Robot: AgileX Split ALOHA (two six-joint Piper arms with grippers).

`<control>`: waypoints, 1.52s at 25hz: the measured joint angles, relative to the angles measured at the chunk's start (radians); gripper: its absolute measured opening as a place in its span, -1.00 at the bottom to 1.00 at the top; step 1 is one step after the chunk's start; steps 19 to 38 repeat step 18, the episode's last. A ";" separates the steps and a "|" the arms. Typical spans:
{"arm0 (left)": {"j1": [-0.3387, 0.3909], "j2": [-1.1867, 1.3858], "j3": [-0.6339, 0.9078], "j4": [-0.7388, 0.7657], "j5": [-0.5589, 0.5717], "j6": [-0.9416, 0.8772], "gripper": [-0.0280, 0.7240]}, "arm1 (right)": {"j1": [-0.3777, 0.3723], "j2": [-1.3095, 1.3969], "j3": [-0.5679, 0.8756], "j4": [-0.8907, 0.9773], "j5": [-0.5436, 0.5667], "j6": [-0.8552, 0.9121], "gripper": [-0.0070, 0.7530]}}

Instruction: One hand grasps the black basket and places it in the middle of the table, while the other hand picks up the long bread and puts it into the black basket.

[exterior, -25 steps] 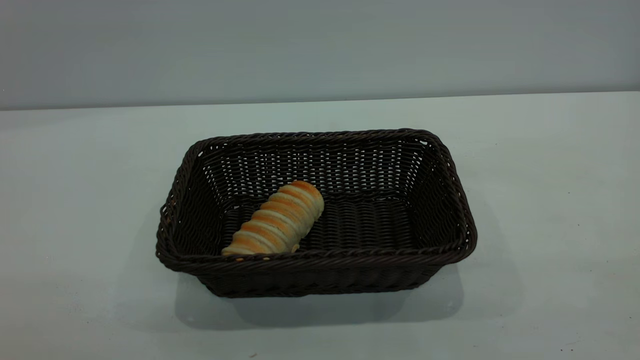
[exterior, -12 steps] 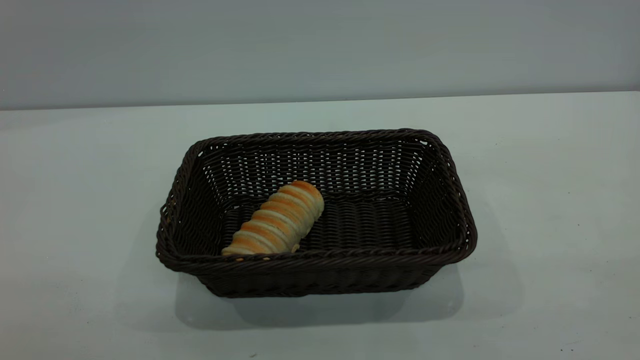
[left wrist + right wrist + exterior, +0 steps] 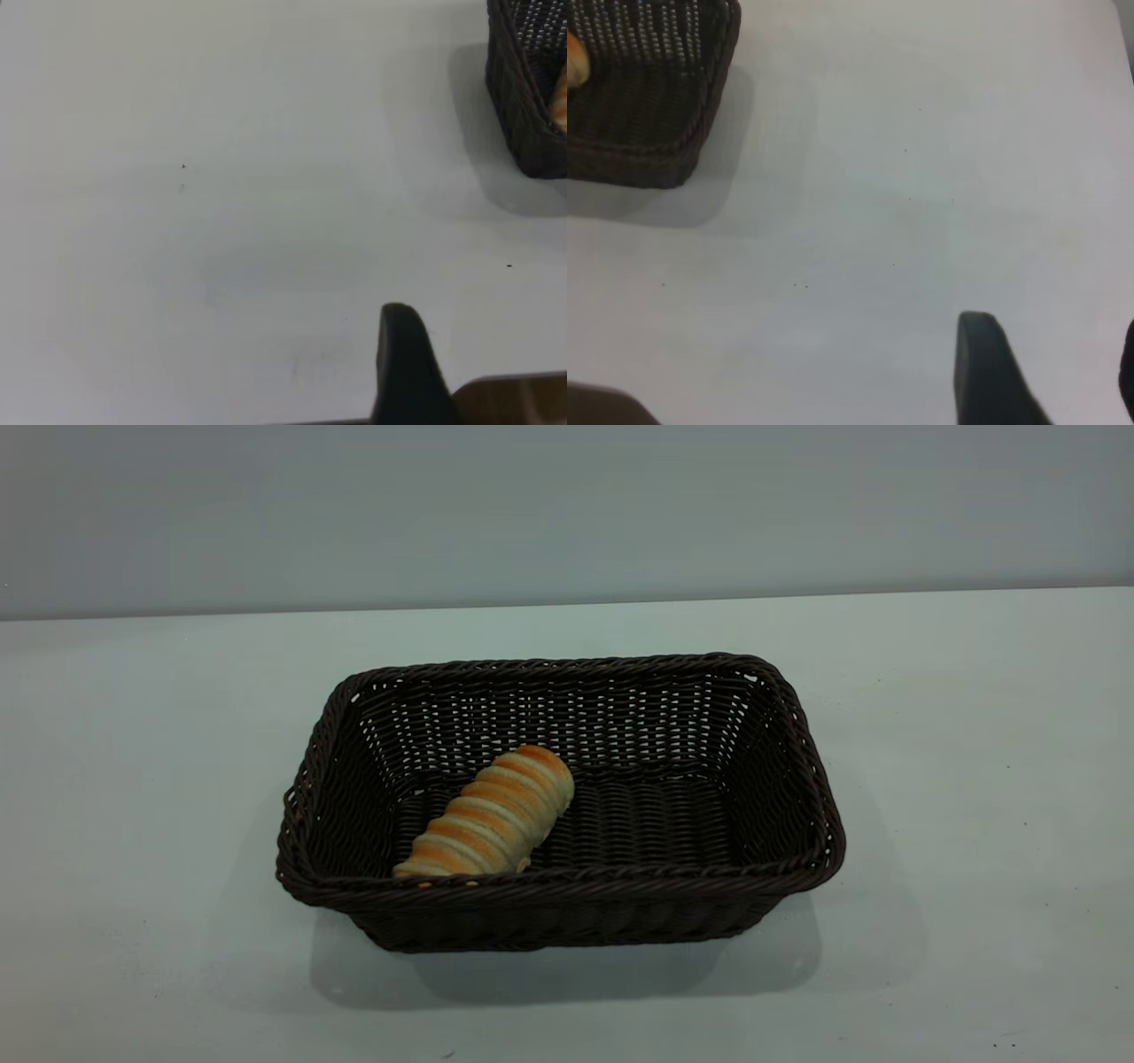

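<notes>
Neither arm appears in the exterior view. The left wrist view shows one dark fingertip and the right wrist view two, the left gripper's finger [image 3: 403, 367] and the right gripper's fingers [image 3: 988, 372], high over bare table [image 3: 974, 779], well apart from the black basket [image 3: 567, 669]; whether the left gripper is open or closed cannot be told. The dark woven basket, flared with a braided rim, sits mid-table. The long bread [image 3: 492, 815], spiral-ridged golden-orange and cream, lies slantwise inside it, against the basket's near-left corner.
</notes>
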 joint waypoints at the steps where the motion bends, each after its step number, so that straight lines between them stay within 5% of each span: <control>1: 0.000 0.000 0.000 -0.001 0.000 0.002 0.31 | 0.000 0.000 0.000 0.000 0.000 0.000 -0.04; 16: 0.000 0.000 0.000 -0.005 0.000 0.011 0.31 | 0.000 0.000 0.000 0.000 0.000 0.000 -0.36; 38: 0.000 0.000 0.000 -0.005 0.000 0.012 0.31 | 0.000 0.000 0.000 0.000 0.000 0.000 -0.36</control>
